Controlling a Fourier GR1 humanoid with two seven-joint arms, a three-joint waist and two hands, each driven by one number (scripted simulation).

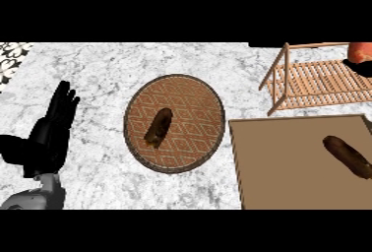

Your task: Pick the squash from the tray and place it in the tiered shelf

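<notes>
The left hand rests at 9 o'clock, fingers straight and up, holding nothing. A vegetable, long and dark brown, lies on the tray at 4 o'clock, near its 3 o'clock edge, apart from the tiered shelf at 2 o'clock. A black shape at the shelf's 3 o'clock side may be the right hand; its state I cannot tell

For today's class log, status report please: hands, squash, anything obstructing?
Left hand open, resting at left; right hand partly in view. Long brown vegetable lies on tray, untouched. Shelf beyond it, orange squash by its right edge.
</notes>
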